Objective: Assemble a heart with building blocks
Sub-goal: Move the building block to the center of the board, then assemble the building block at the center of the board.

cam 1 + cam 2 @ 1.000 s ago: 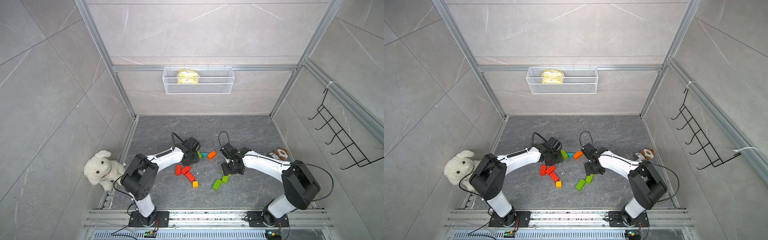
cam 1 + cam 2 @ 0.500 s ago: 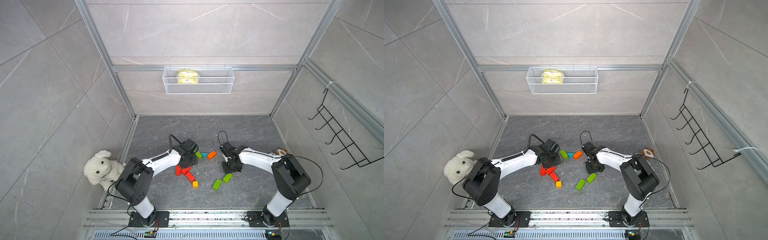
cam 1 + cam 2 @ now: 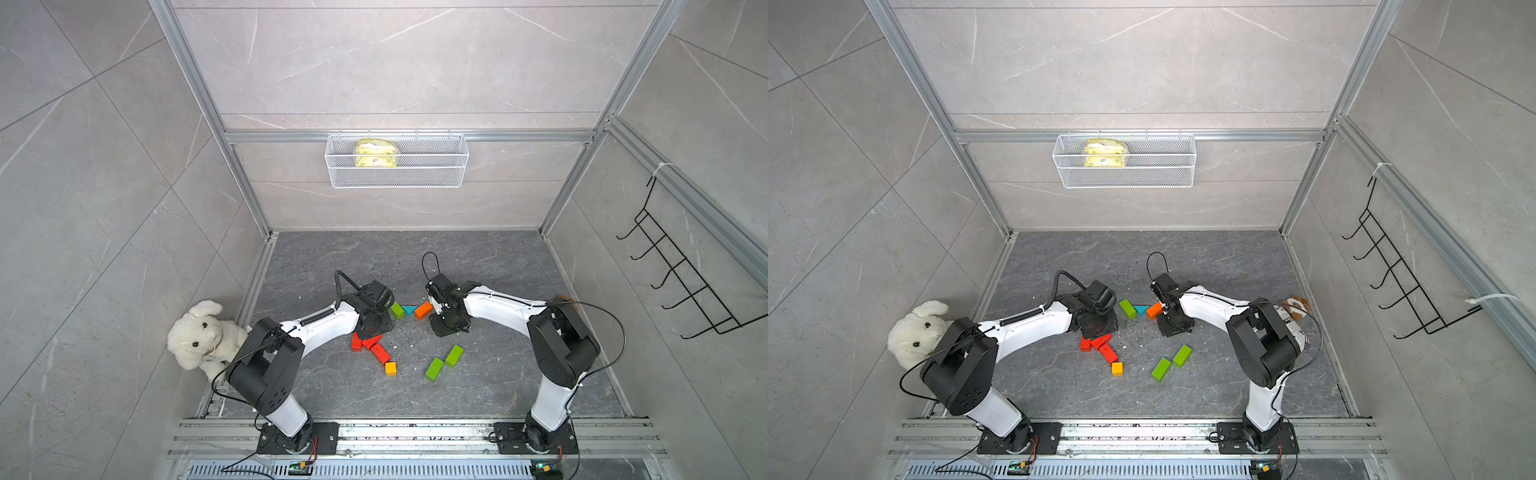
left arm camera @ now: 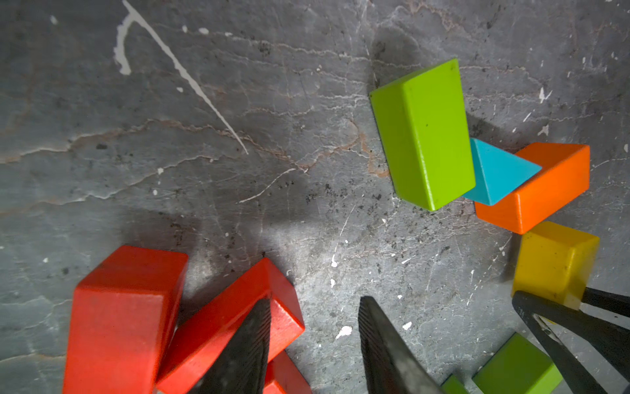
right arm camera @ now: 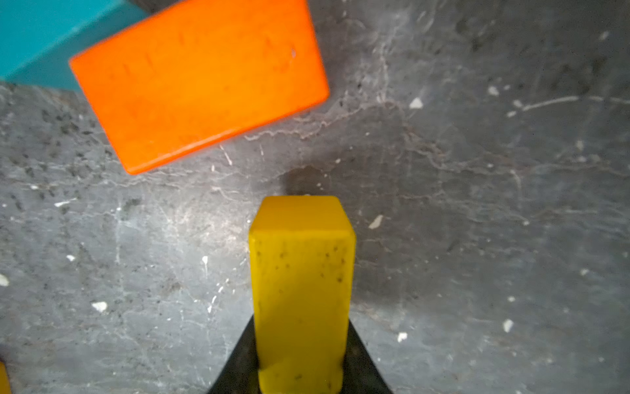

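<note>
Red oblongs [image 4: 122, 317] lie heaped right beside the left gripper [image 4: 313, 344], and one of its fingers [image 4: 245, 348] overlaps a red edge in the left wrist view. That gripper is released, its jaws parted over bare bench [image 4: 204, 136] with nothing between them. Ahead of its fingertips a green oblong [image 4: 426, 133] sits against the teal triangle [image 4: 497, 174], which sits against an orange oblong [image 4: 542, 191]. Next comes a yellow oblong [image 5: 300, 279], clenched in the right gripper [image 5: 301, 341] and jutting forward from its jaws, close to the orange oblong but apart from it. Behind the grippers, towards the arm bases, a yellow-orange cube [image 3: 390, 368] and two green oblongs [image 3: 434, 368] lie loose in a top view.
</note>
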Available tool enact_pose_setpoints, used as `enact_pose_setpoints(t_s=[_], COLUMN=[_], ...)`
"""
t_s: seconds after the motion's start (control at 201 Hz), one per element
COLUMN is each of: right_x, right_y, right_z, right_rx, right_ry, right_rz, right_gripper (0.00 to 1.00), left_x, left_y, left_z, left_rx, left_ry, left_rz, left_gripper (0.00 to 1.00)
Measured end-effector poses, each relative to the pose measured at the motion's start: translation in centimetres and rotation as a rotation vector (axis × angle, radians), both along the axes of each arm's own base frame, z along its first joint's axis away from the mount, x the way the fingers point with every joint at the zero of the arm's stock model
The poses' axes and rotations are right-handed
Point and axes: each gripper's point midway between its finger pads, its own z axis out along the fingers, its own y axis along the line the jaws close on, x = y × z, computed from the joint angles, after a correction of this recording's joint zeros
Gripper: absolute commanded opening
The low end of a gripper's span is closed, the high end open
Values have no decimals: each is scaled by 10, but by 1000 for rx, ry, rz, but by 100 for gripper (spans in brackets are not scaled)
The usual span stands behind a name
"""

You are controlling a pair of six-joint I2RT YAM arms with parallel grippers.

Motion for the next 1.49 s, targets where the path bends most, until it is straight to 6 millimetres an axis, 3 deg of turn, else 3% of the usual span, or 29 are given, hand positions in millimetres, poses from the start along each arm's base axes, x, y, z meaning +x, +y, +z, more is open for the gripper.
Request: enact_pose_setpoints(t_s=[0.08, 0.528, 1.076, 1.385, 1.494], right_x=[0, -5, 4, 16, 17], right_y=[-3, -24, -8, -1, 0], right_z=[-3, 12, 2, 5, 4], right_rx=[-21, -53, -7, -2, -5], right_ry=[0, -44, -11, -27, -23], right_rz=[-2, -188, -266, -269, -271], right_gripper=[47, 50, 38, 38, 46], left_x=[0, 1, 8, 8, 8], left_y=[0, 2, 11, 11, 12], left_z=[0, 0, 0, 0, 0], left_rx=[1, 2, 5, 7, 7], left_ry=[-1, -1, -4, -8, -9], left_rz=[0, 7, 26, 18, 15], left_gripper=[47, 47, 47, 47, 47])
